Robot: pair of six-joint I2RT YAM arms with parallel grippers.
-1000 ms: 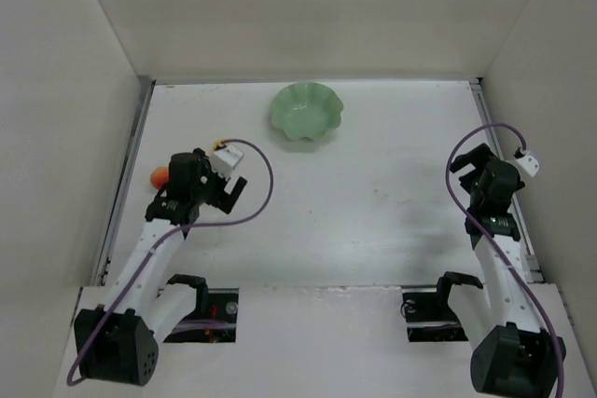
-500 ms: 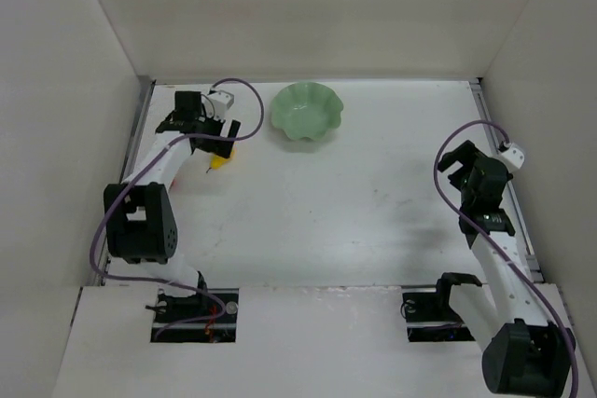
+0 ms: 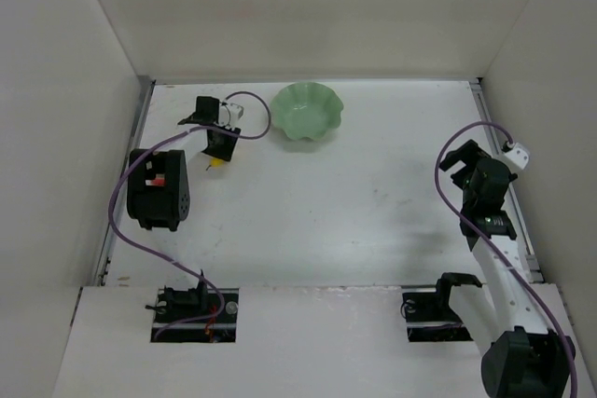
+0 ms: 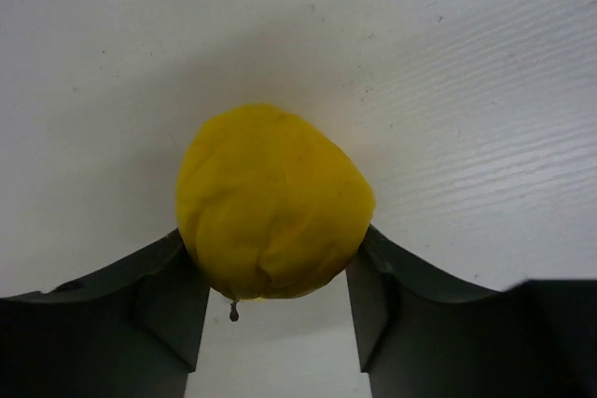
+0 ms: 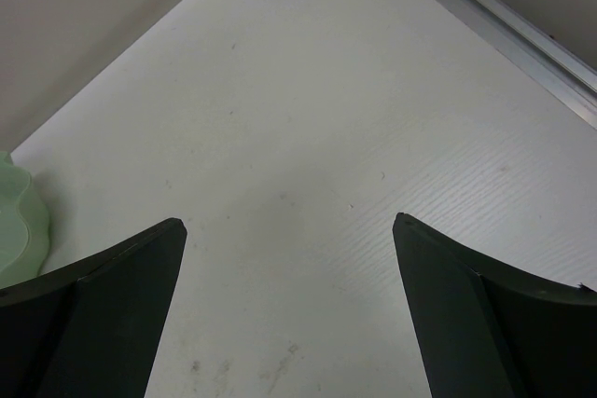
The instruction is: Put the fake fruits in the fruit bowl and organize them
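The yellow pear (image 4: 270, 198), one of the fake fruits, lies on the white table with its thin stem pointing away from the wrist camera. My left gripper (image 4: 272, 233) is shut on it, both dark fingers pressed against its sides. From above, the left gripper (image 3: 220, 144) points down at the back left, and a bit of the pear (image 3: 216, 162) shows under it. The mint-green fruit bowl (image 3: 306, 112) with its wavy rim stands just to the right, holding nothing. My right gripper (image 5: 288, 220) hangs open over bare table at the right, nothing between its fingers.
White walls close in the table on three sides, with metal rails (image 3: 132, 170) along the left and right edges. The left arm's folded elbow (image 3: 159, 190) sits near the left rail. The bowl's edge (image 5: 13, 221) shows at the left of the right wrist view.
The left arm has swung from the near left up to the back left, settled over the pear and shut on it. The right arm has only shifted slightly.
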